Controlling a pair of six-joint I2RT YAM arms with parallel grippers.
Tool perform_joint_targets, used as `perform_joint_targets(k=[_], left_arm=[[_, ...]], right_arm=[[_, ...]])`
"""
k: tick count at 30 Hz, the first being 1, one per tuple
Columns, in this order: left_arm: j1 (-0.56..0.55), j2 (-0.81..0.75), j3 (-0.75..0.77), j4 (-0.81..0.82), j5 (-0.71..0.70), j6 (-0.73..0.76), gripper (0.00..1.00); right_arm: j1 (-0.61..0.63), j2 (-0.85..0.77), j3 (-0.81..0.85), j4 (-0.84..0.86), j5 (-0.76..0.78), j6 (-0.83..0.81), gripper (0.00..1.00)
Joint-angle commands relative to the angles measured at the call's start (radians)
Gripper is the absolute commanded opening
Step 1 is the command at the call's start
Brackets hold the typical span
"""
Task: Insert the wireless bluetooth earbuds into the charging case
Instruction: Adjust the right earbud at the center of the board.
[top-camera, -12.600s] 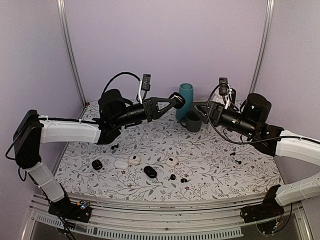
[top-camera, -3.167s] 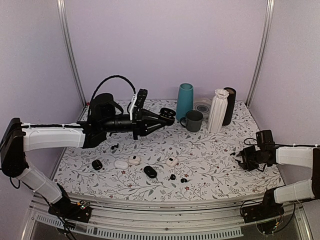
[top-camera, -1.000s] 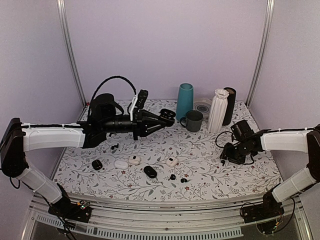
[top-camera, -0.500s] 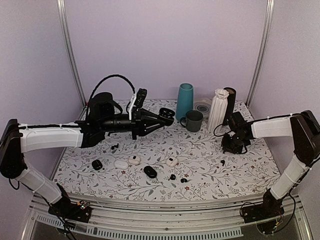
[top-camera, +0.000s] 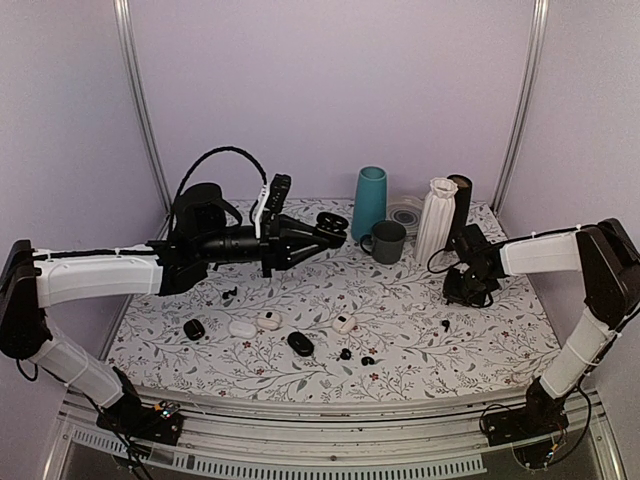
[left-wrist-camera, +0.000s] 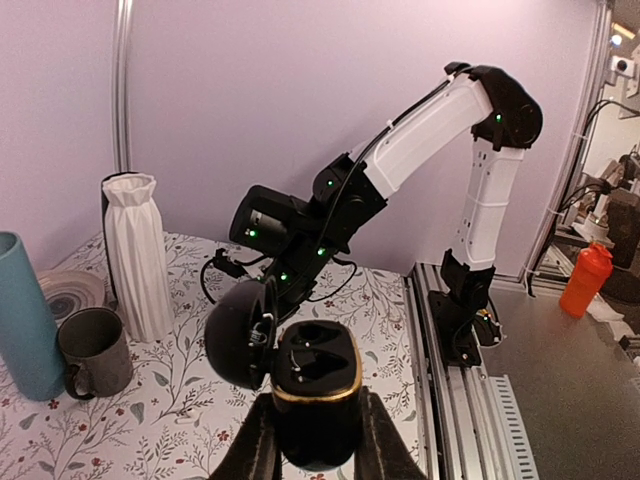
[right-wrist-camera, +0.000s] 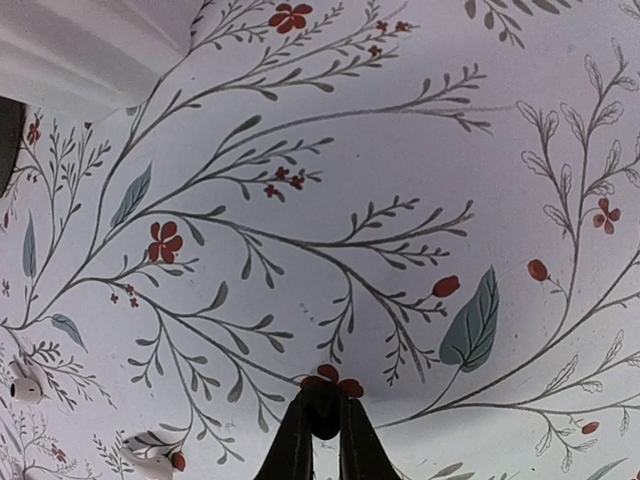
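Observation:
The black charging case (left-wrist-camera: 315, 385) with a gold rim hangs above the table, its lid (left-wrist-camera: 240, 335) swung open to the left and both wells showing nothing inside. My left gripper (left-wrist-camera: 317, 432) is shut on its lower body; in the top view it sits at centre-left (top-camera: 328, 224). My right gripper (right-wrist-camera: 324, 412) is shut on one tiny black earbud (right-wrist-camera: 325, 420), low over the flowered cloth near the white vase (top-camera: 458, 290). Another black earbud (top-camera: 445, 325) lies on the cloth just in front of it. Two more black buds (top-camera: 345, 353) (top-camera: 368, 360) lie near the front middle.
A teal vase (top-camera: 370, 202), grey mug (top-camera: 386, 242), white ribbed vase (top-camera: 435, 220) and black cylinder (top-camera: 460, 208) stand at the back. Closed black cases (top-camera: 194, 328) (top-camera: 300, 344) and white cases (top-camera: 242, 328) (top-camera: 344, 323) lie in a row at the front. White buds (right-wrist-camera: 25, 388) lie nearby.
My right gripper has moved back toward the white vase and its jaws have closed on a black earbud. The left arm keeps holding the open case almost still.

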Motion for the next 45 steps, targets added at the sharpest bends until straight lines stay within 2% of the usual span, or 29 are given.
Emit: perform_joint_targets(k=[1, 10, 19, 25, 28, 30, 35, 39, 45], left_arm=[[-0.005, -0.018, 0.009, 0.003, 0.001, 0.011, 0.0], [-0.005, -0.013, 0.013, 0.002, 0.002, 0.011, 0.0], [-0.006, -0.009, 0.014, -0.001, -0.002, 0.012, 0.0], [-0.007, 0.007, 0.02, 0.013, 0.003, 0.003, 0.0], [-0.008, 0.01, 0.029, 0.007, 0.009, 0.002, 0.0], [-0.008, 0.007, 0.024, 0.005, 0.005, 0.004, 0.0], [-0.008, 0.004, 0.017, 0.005, 0.006, 0.006, 0.0], [-0.007, 0.009, 0.022, 0.011, 0.009, 0.004, 0.0], [-0.01, 0.007, 0.024, 0.009, 0.009, 0.001, 0.0]], right_arm=[[-0.001, 0.004, -0.003, 0.043, -0.018, -0.025, 0.05], [0.082, -0.02, -0.03, 0.132, -0.163, -0.125, 0.03], [0.126, -0.152, -0.136, 0.187, -0.273, -0.198, 0.03], [0.126, -0.185, -0.11, 0.106, -0.182, -0.175, 0.04], [0.126, -0.174, -0.065, 0.0, -0.106, -0.137, 0.05], [0.126, -0.182, -0.071, -0.042, -0.071, -0.109, 0.09], [0.126, -0.282, -0.174, -0.011, -0.068, -0.077, 0.26], [0.125, -0.287, -0.212, 0.002, -0.087, -0.085, 0.29], [0.125, -0.26, -0.225, 0.003, -0.095, -0.08, 0.27]])
